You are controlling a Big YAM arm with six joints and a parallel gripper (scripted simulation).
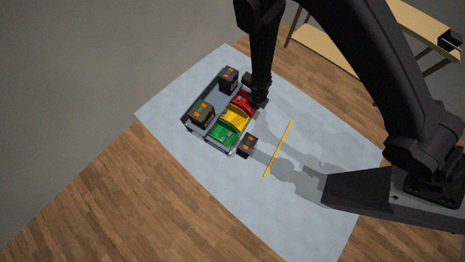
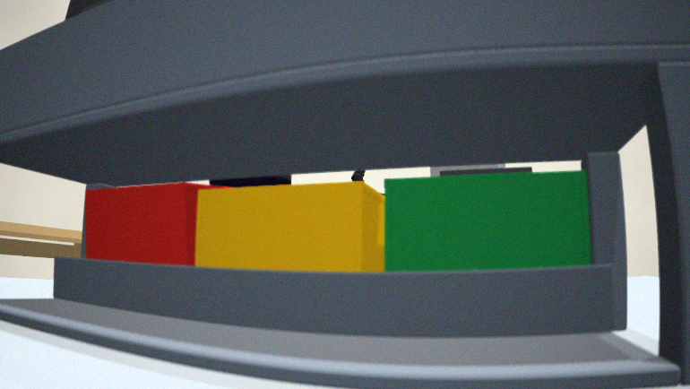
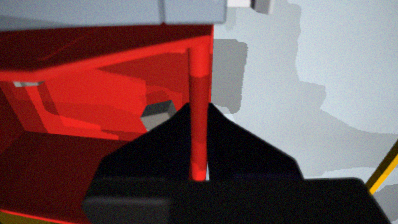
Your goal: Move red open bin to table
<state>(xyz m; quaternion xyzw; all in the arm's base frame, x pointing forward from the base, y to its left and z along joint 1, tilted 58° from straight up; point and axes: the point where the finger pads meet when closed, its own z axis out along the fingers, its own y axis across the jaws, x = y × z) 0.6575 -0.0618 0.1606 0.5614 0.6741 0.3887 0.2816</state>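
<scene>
- I see the shelf (image 1: 213,89) on the grey mat (image 1: 227,195); three open bins sit in a row along its front tier.
- Red bin (image 1: 242,101) is at the row's far end, next the yellow bin (image 1: 235,118); the green bin (image 1: 223,132) is at the near end. All three are upright on the shelf.
- From the exterior view the red bin (image 2: 137,222) is leftmost, touching the yellow bin (image 2: 289,227), with the green bin (image 2: 485,220) on the right. All sit behind the shelf's low front lip (image 2: 333,299), under its upper board.
- Red bin contents: one small grey block (image 3: 157,115) on its floor in the wrist view; a pale bit near the left wall, too small for me to name.
- Green bin holds two grey pieces (image 1: 226,136). I cannot make out anything in the yellow bin.
- Red bin's mouth faces up. Its long axis runs front to back across the shelf, at right angles to the bin row.
- Gripper (image 3: 199,150) is clamped on the red bin's right side wall (image 3: 199,90), one finger inside, one outside, the wall running straight up between them.
- Two dark boxes with orange marks sit on the shelf's upper board (image 1: 227,79) and (image 1: 201,113); a third (image 1: 247,145) stands on the mat just beside the green bin.
- A thin yellow rod (image 1: 277,148) lies on the mat, well apart from the shelf.
</scene>
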